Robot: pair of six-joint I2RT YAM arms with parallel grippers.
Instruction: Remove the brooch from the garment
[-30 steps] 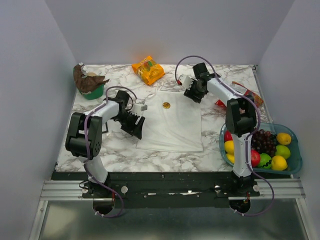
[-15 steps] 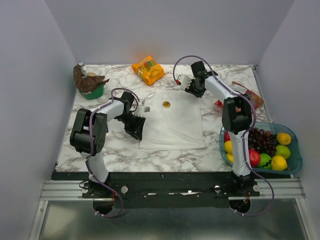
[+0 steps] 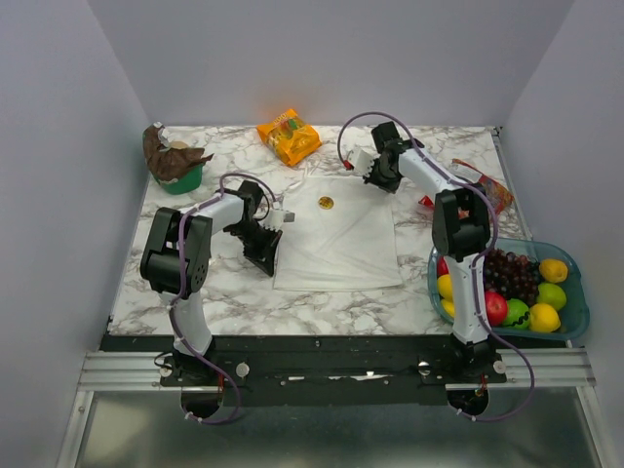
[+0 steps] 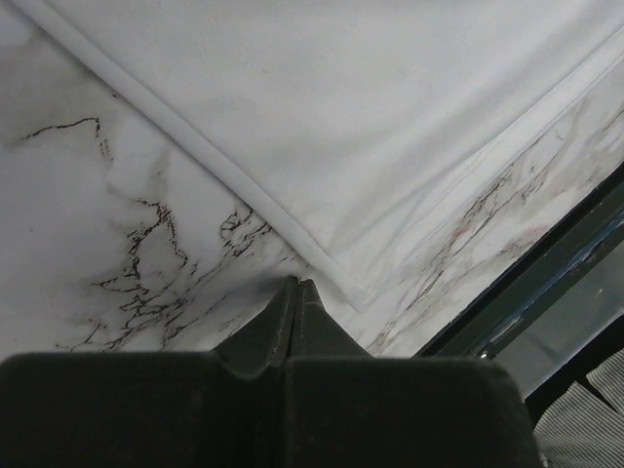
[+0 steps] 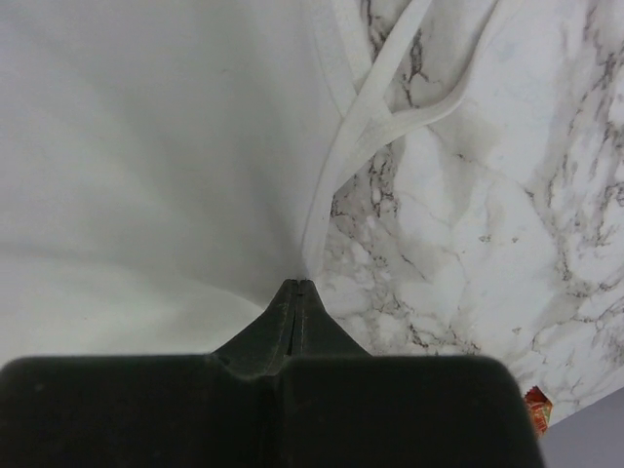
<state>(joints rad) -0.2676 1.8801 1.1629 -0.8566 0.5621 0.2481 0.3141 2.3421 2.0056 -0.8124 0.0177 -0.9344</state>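
Top view, clock refs with 12 o'clock = far wall. The brooch point(image 3: 326, 203) sits on the garment point(image 3: 336, 249), upper-centre of the cloth and just inside the neckline. It shows in the top view only, in neither wrist cam. The garment lies flat on the marble table point(image 3: 210, 292). The left gripper point(image 3: 267, 258) has its fingers pressed together with nothing seen between them. Per the left wrist cam, the tips rest on bare marble just beside the garment's near-left hem corner, apart from the cloth. The right gripper point(image 3: 378, 181) also has its fingers pressed together. Per the right wrist cam, the tips meet the cloth edge below the strap, and whether cloth is caught between them can't be told. Key relation: the brooch lies at approx. 8–9 o'clock from the right gripper and approx. 1–2 o'clock from the left gripper. The right arm looks nearer. The brooch is round, so it has no long axis and approach dir. is unconstrained by shape. Judgement: the fingers of whichever arm goes for it must spread before reaching it, and the other arm is well placed to pin the cloth.
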